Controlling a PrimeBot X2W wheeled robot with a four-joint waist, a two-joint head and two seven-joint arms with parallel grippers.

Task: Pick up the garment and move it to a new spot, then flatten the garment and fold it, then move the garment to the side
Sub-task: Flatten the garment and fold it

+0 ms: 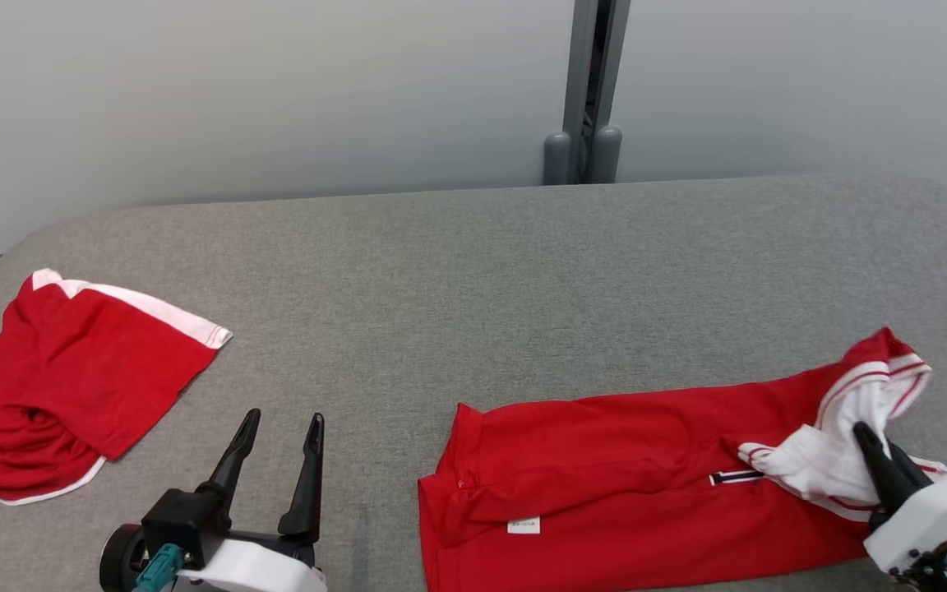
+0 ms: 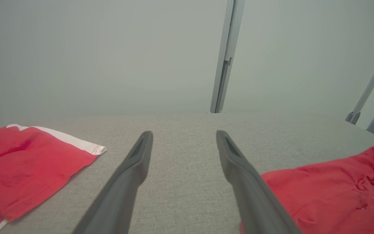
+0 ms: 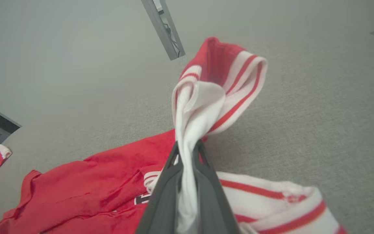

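A red garment (image 1: 621, 485) with a white, red-striped collar lies partly folded on the grey table (image 1: 473, 271) at the front right. My right gripper (image 1: 872, 448) is shut on the white collar fabric (image 3: 206, 107), which bunches up above the fingers (image 3: 161, 201) in the right wrist view. The red body (image 3: 86, 191) spreads out to the lower left there. My left gripper (image 1: 283, 421) stands open at the front left over bare table, its fingers (image 2: 131, 172) apart with nothing between them. The garment's edge (image 2: 330, 191) lies to that gripper's right.
A second red garment (image 1: 62, 386) with white trim lies crumpled at the table's left edge, also in the left wrist view (image 2: 28, 169). A grey post (image 1: 588, 90) stands behind the table against the pale wall. Open table stretches across the middle and back.
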